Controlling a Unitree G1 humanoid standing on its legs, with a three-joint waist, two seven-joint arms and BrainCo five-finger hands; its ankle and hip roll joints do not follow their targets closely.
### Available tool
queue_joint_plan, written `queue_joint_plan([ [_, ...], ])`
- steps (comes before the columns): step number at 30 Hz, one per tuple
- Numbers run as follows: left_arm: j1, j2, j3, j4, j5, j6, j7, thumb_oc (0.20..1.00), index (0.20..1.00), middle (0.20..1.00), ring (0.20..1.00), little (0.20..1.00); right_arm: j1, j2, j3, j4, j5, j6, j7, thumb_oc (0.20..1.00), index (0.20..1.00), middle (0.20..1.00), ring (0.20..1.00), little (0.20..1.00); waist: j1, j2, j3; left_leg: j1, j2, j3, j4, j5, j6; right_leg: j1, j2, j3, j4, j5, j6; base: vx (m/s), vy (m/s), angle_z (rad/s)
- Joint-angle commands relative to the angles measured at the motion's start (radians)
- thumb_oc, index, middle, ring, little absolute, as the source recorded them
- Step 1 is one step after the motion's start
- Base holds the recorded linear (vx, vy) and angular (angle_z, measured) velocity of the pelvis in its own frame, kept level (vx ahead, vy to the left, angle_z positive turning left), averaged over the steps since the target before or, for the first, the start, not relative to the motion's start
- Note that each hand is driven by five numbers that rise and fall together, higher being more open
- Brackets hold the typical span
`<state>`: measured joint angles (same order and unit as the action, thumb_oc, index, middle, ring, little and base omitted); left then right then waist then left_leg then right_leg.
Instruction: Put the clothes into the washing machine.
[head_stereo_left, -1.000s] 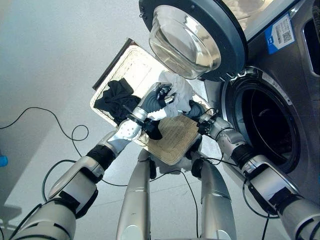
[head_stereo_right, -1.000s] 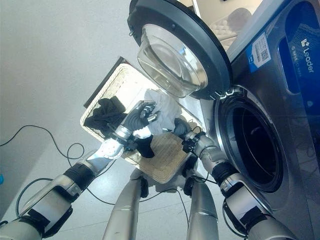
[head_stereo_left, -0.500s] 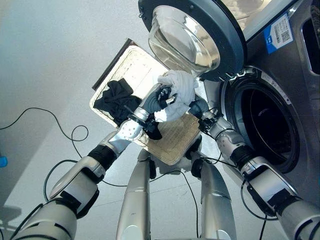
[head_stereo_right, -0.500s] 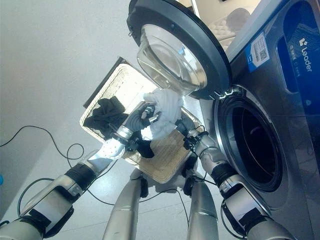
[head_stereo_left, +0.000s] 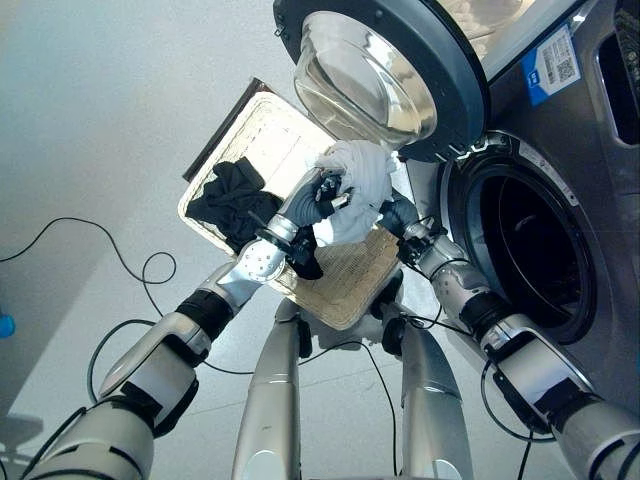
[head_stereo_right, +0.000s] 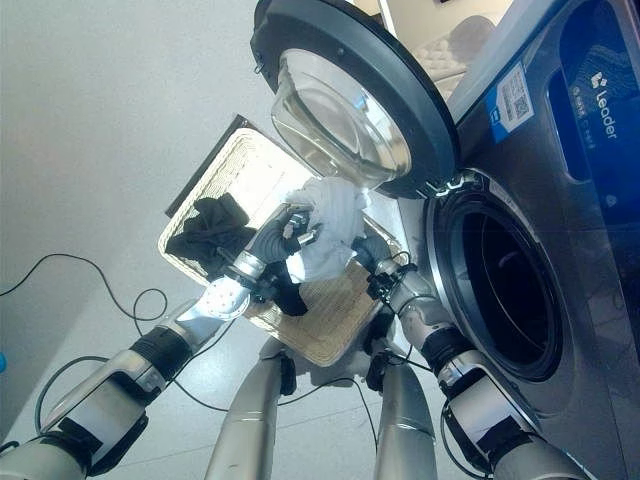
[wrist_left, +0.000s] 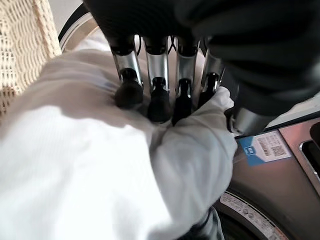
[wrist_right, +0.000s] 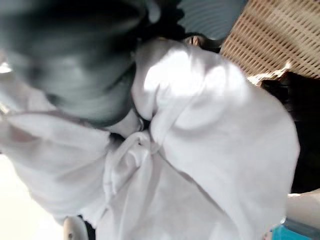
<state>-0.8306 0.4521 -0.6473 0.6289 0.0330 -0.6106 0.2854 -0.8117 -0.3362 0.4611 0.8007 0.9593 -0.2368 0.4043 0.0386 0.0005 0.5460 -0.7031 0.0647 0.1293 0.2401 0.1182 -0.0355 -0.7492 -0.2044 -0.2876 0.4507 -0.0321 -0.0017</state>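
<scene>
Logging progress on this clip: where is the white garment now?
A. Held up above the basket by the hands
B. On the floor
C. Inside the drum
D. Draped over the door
A: the white garment is bunched in the left hand above the basket, outside the drum.

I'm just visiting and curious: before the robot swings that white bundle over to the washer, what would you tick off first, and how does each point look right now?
1. Washer door open: ok, it stands swung wide, clear of the drum opening.
2. Left hand holding the white garment: ok, the left wrist view shows its fingers curled into the cloth.
3. Right hand holding it too: cannot tell, its fingers are hidden behind the cloth.
4. Garment lifted free of the wicker basket: ok, it hangs bunched above the weave.
5. Drum free of a blockage: cannot tell, the inside is dark.
6. More laundry left: ok to note, a black garment lies in the basket.
</scene>
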Motion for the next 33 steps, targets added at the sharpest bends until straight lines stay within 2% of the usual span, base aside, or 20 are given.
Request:
queue_joint_plan([
  [1, 0.001, -0.063, 0.011, 0.016, 0.066, 0.007, 0.003, 1.000, 1.000, 1.000, 1.000, 1.000, -0.048, 0.022, -0.035, -0.069, 0.064, -0.085, 0.047, 0.200, 0.200, 0.200, 0.200, 0.200, -0.017, 0.048, -0.026, 0.007, -0.029, 0.067, 0.026, -0.078, -0.051, -0.001, 0.027, -0.011, -0.012, 0.032, 0.120, -0.01, 0.011, -0.06],
  [8, 0.020, -0.070, 0.032, 0.065, 0.098, 0.021, 0.068, 1.000, 1.000, 1.000, 1.000, 1.000, 0.003, 0.034, -0.050, -0.021, 0.113, -0.084, 0.065, 0.200, 0.200, 0.200, 0.200, 0.200, -0.029, 0.046, -0.026, 0.011, -0.024, 0.079, 0.019, -0.078, -0.053, 0.000, 0.037, 0.000, -0.019, 0.030, 0.121, -0.01, 0.026, -0.05],
  [16, 0.066, -0.078, 0.079, 0.133, 0.131, -0.007, 0.167, 1.000, 1.000, 1.000, 1.000, 1.000, 0.115, 0.042, -0.086, 0.062, 0.185, -0.096, 0.110, 0.200, 0.200, 0.200, 0.200, 0.200, -0.054, 0.045, -0.026, 0.021, -0.018, 0.099, -0.003, -0.073, -0.056, 0.006, 0.060, 0.019, -0.045, 0.028, 0.119, -0.01, 0.051, -0.15],
  [23, 0.078, -0.081, 0.105, 0.163, 0.136, -0.015, 0.205, 1.000, 1.000, 1.000, 1.000, 1.000, 0.165, 0.044, -0.109, 0.088, 0.224, -0.112, 0.121, 0.200, 0.200, 0.200, 0.200, 0.200, -0.070, 0.046, -0.026, 0.021, -0.013, 0.109, -0.009, -0.071, -0.060, 0.005, 0.068, 0.031, -0.051, 0.024, 0.117, 0.00, 0.040, -0.12],
  [28, 0.085, -0.085, 0.126, 0.182, 0.130, -0.018, 0.254, 1.000, 1.000, 1.000, 1.000, 1.000, 0.179, 0.054, -0.137, 0.115, 0.318, -0.123, 0.121, 0.200, 0.200, 0.200, 0.200, 0.200, -0.076, 0.048, -0.026, 0.025, -0.010, 0.113, -0.012, -0.072, -0.061, 0.007, 0.072, 0.038, -0.051, 0.021, 0.118, 0.01, 0.035, -0.12],
  [29, 0.090, -0.089, 0.141, 0.196, 0.123, -0.021, 0.296, 1.000, 1.000, 1.000, 1.000, 1.000, 0.181, 0.057, -0.159, 0.139, 0.379, -0.128, 0.129, 0.200, 0.200, 0.200, 0.200, 0.200, -0.076, 0.049, -0.026, 0.027, -0.010, 0.113, -0.013, -0.072, -0.062, 0.010, 0.073, 0.041, -0.052, 0.018, 0.118, 0.01, 0.039, -0.09],
  [31, 0.094, -0.090, 0.153, 0.203, 0.115, -0.021, 0.317, 1.000, 1.000, 1.000, 1.000, 1.000, 0.182, 0.057, -0.175, 0.152, 0.417, -0.129, 0.138, 0.200, 0.200, 0.200, 0.200, 0.200, -0.077, 0.050, -0.026, 0.029, -0.009, 0.114, -0.012, -0.073, -0.063, 0.011, 0.073, 0.041, -0.050, 0.017, 0.119, 0.02, 0.039, -0.08],
  [32, 0.100, -0.094, 0.178, 0.216, 0.091, -0.022, 0.385, 1.000, 1.000, 1.000, 1.000, 1.000, 0.185, 0.061, -0.207, 0.179, 0.504, -0.134, 0.150, 0.200, 0.200, 0.200, 0.200, 0.200, -0.078, 0.051, -0.026, 0.034, -0.011, 0.113, -0.013, -0.074, -0.063, 0.015, 0.076, 0.045, -0.050, 0.014, 0.119, 0.03, 0.038, -0.07],
  [33, 0.102, -0.095, 0.182, 0.217, 0.083, -0.025, 0.396, 1.000, 1.000, 1.000, 1.000, 1.000, 0.185, 0.062, -0.213, 0.182, 0.516, -0.134, 0.151, 0.200, 0.200, 0.200, 0.200, 0.200, -0.078, 0.051, -0.026, 0.035, -0.011, 0.114, -0.014, -0.074, -0.063, 0.016, 0.076, 0.045, -0.050, 0.014, 0.119, 0.03, 0.044, -0.07],
])
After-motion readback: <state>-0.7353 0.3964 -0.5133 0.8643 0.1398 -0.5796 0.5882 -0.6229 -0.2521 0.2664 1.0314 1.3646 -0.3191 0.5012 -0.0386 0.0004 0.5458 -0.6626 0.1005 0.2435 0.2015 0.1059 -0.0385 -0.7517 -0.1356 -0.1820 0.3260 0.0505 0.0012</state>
